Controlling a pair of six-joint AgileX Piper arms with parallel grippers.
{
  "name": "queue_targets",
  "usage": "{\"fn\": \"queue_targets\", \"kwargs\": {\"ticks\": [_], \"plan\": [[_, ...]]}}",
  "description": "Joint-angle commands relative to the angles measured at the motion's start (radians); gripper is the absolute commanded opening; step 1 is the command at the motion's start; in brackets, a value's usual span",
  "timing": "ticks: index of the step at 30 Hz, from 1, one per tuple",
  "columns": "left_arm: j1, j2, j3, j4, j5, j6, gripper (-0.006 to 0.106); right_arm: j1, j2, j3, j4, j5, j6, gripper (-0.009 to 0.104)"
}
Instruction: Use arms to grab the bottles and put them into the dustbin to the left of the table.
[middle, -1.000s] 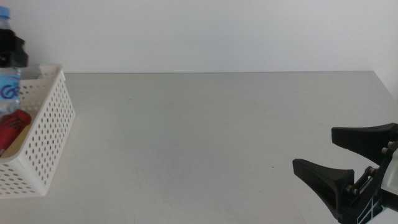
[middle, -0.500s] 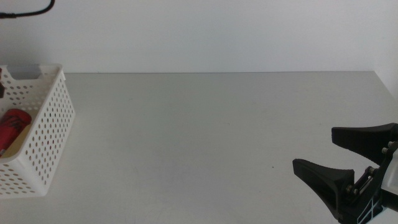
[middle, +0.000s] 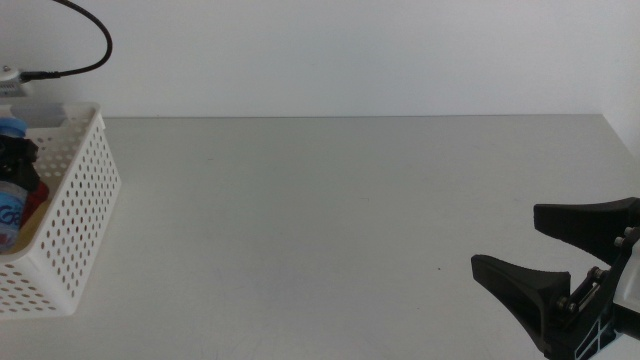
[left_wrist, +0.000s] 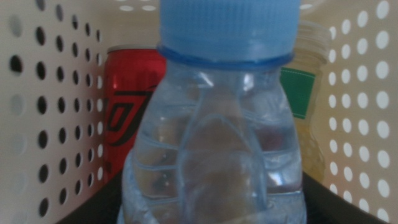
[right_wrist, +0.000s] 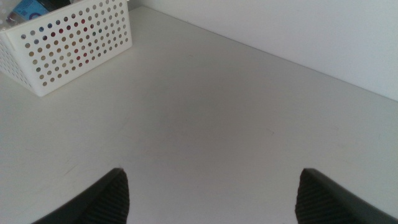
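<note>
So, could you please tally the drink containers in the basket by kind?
Clear water bottle with blue cap, between the left gripper jaws: 1
Red can: 1
Yellow juice bottle: 1
Total: 3, all inside the white basket. The right gripper waits open.

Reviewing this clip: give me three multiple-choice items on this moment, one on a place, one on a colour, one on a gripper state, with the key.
1. Where is the water bottle?
A. Inside the dustbin, in the left gripper
B. Lying mid-table
C. In the right gripper

2. What colour is the water bottle's cap?
A. White
B. Blue
C. Red

3. How is the right gripper?
A. Shut on a can
B. Shut on nothing
C. Open, holding nothing, over the table

Answers:
1 A: the left wrist view shows the bottle between perforated walls, with the red can and the yellow bottle behind it.
2 B: the cap is blue in the left wrist view.
3 C: its jaws stand wide apart at the table's right side.
</note>
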Motion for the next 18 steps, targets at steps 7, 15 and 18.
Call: {"fn": "queue_targets", "kwargs": {"ticks": [7,15,18], "plan": [[-0.058,-0.043,-0.029,-0.061,-0.041,0.059,0.094,0.002,-0.007,-0.039,-0.005,-0.075,-0.012,0.07],[-0.061,-0.103,-0.029,-0.078,-0.019,0.057,0.092,0.002,-0.007,-0.039,-0.005,-0.074,-0.012,0.07],[-0.061,-0.161,-0.029,-0.083,-0.011,0.057,0.092,0.002,-0.007,-0.039,-0.005,-0.074,-0.012,0.07]]}}
